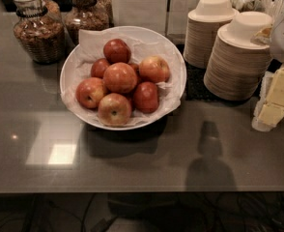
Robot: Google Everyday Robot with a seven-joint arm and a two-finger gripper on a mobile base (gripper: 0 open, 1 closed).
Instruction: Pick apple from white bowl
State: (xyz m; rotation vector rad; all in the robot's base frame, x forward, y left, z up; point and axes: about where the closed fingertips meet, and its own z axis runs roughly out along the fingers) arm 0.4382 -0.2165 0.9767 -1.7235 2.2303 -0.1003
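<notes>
The white bowl [173,64], wide and shallow and lined with crumpled white paper, stands on the grey counter left of centre. It holds several red apples in a heap. The apple [119,77], large and round with an orange-yellow blush, sits on top in the middle of the heap. A yellower apple [114,108] with a dark stem dimple lies at the front. My gripper [273,105], white with yellowish parts, is at the right edge of the view, well to the right of the bowl and apart from it, holding nothing.
Two stacks of beige disposable bowls [238,57] stand right of the white bowl, between it and my gripper. Two glass jars [38,30] of grain stand at the back left. The counter's front edge [142,191] runs across the bottom.
</notes>
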